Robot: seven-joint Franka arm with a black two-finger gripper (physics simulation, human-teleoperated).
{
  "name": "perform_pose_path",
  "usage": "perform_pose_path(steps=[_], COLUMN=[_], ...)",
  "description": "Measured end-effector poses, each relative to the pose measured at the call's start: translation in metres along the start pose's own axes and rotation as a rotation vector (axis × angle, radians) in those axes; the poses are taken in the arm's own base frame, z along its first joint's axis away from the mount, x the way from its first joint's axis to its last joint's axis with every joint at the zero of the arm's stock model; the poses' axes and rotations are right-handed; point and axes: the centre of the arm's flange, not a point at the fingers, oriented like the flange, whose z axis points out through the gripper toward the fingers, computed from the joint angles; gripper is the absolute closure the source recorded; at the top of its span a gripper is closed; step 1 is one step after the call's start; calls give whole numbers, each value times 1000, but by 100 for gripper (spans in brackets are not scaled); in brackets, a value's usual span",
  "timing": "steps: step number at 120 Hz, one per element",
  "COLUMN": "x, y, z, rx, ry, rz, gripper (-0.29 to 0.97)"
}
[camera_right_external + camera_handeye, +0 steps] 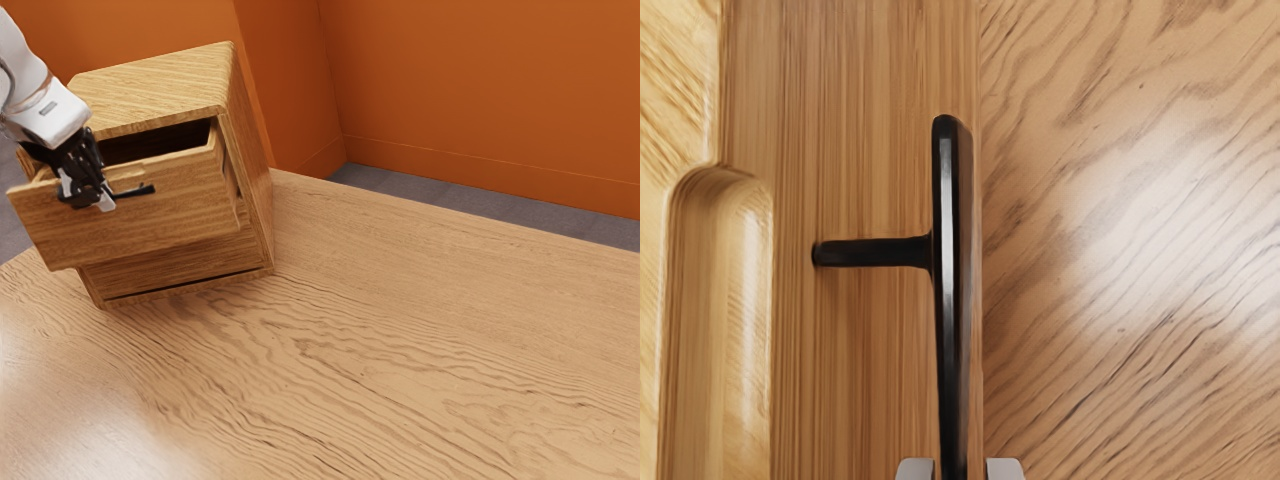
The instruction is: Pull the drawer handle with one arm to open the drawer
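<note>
Clearly the top drawer (150, 215) stands partly out of the wooden cabinet (240, 130) in the upper left of the exterior view, a dark gap showing behind its front panel. The black gripper (88, 192) is clamped narrowly on the drawer handle (135, 190), near the bar's end toward the exterior view's left. In the wrist view the handle (951, 300) is a slim, glossy black bar on a round post (870, 252), with pale fingertips (915, 468) flanking it from both sides. Below sits a lower drawer (180, 265), closed flush. The table (400, 330) is a broad sheet of wavy-grained oak, open across the centre and the exterior view's right. Smooth orange walls (480, 80) and grey floor (480, 200) lie beyond its far edge.
</note>
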Motion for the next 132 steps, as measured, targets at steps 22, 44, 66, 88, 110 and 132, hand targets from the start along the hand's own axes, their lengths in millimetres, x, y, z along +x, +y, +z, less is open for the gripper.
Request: perform_pose_path(steps=[22, 44, 66, 88, 110, 132], x=[-3, -6, -6, -4, -9, -1], y=[8, 15, 24, 34, 47, 62], z=[-6, -6, -11, -13, -21, -26], rx=[2, -5, -6, -11, -10, -10], ry=[10, 15, 25, 32, 41, 44], rz=[0, -2, 5, 15, 18, 42], gripper=[72, 72, 72, 72, 72, 72])
